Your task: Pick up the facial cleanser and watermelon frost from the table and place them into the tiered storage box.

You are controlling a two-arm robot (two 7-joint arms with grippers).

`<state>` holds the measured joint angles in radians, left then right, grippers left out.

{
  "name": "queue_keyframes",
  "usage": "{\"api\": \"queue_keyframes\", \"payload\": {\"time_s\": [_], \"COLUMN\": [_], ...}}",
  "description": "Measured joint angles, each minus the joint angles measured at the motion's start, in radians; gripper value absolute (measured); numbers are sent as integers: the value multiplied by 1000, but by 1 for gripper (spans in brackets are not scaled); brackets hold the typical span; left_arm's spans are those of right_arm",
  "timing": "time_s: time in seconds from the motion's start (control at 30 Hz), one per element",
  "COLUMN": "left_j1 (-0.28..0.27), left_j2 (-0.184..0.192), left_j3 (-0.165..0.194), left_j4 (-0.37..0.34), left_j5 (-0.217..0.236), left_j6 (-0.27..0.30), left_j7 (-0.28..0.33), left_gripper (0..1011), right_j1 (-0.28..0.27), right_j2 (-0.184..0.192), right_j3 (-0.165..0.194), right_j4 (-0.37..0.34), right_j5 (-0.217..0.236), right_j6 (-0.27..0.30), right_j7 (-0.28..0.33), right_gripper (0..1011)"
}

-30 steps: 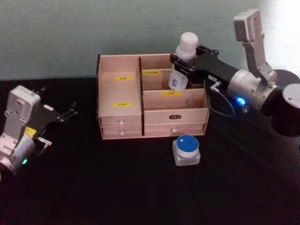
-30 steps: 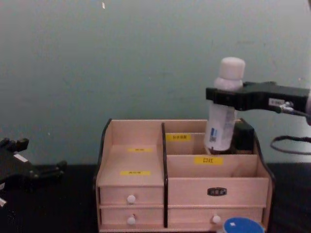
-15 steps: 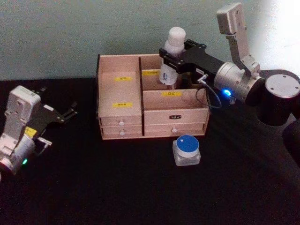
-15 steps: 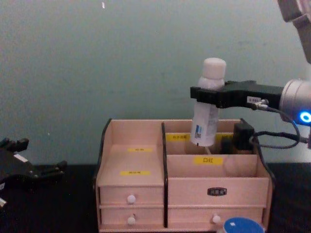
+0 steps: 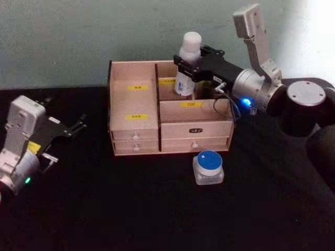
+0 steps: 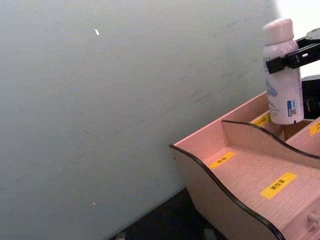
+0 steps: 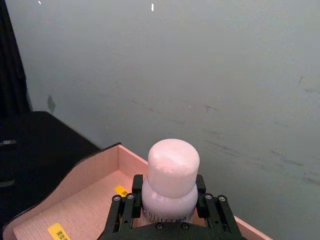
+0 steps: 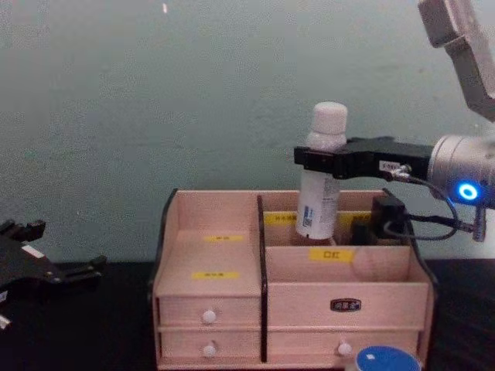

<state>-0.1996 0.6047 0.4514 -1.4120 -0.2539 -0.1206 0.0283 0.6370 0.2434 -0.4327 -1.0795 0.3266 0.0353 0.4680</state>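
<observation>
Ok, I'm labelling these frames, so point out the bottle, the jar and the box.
bottle [image 8: 317, 207]: chest view, on its labelled body.
jar [image 5: 208, 161]: head view, on its blue lid.
box [image 5: 134, 102]: head view, on its bare left step.

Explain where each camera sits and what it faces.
Head: up high, looking forward and down at the tiered storage box, blue-lidded jar, left pincer and right pincer.
Chest: lower, facing the box's drawers side-on; right arm reaches in from the right.
Left wrist: on the left arm, looking past the box's end toward the wall and white bottle.
Right wrist: on the right arm, looking over its own pincer, shut on the bottle's neck.
Shared: head and chest both show box, bottle, both pincers.
</observation>
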Motion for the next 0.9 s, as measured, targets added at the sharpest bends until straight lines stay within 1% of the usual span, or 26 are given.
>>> {"api": "queue_keyframes", "payload": {"time_s": [0.4,0.9], "left_j1": [0,0], "left_j2": [0,0], "left_j3": [0,0], "left_j4": [0,0], "left_j5": [0,0], "left_j6": [0,0], "left_j7": [0,0], "left_gripper": [1001,1001], "right_j1": [18,31], "right_j2": [-23,-46], "right_j3": [-9,-20], "right_j4": [49,113], "right_j5": [-9,-33], "right_j6": [-19,-25], "right_j7": [19,20], "right_gripper": [601,601]}}
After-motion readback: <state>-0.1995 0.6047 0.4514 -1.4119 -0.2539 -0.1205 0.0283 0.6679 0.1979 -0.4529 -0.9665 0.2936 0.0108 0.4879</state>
